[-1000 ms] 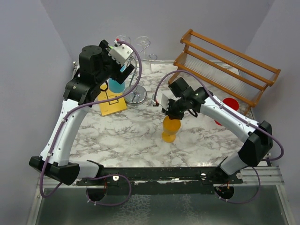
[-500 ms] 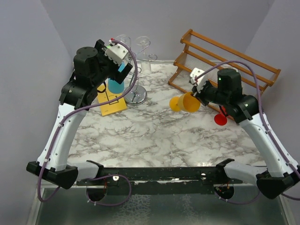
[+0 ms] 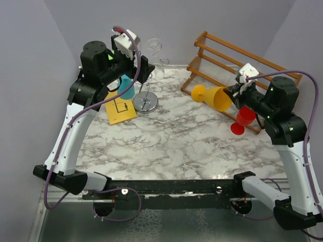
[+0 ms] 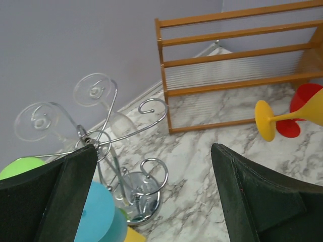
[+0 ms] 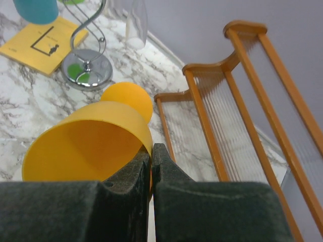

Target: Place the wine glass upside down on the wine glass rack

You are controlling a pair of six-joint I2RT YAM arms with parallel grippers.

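My right gripper (image 3: 236,95) is shut on the rim of the yellow wine glass (image 3: 214,97). It holds the glass on its side in the air, foot pointing left, in front of the wooden rack. The right wrist view shows the fingers pinching the glass rim (image 5: 86,146). The chrome wine glass rack (image 3: 145,102) stands at the back left, with a blue glass (image 3: 126,88) and clear glasses (image 3: 154,48) hanging on it. My left gripper (image 3: 144,70) is open and empty, hovering just above the rack's scroll arms (image 4: 121,146). The yellow glass also shows in the left wrist view (image 4: 282,118).
A brown wooden slatted rack (image 3: 242,70) stands at the back right. A red wine glass (image 3: 242,118) stands in front of it, under my right arm. A yellow card (image 3: 120,108) lies left of the rack base. A green glass (image 4: 20,166) hangs on the chrome rack.
My right arm has lifted the yellow glass off the table, swung it up and to the right, and tipped it onto its side. My left gripper has shifted slightly up and back.
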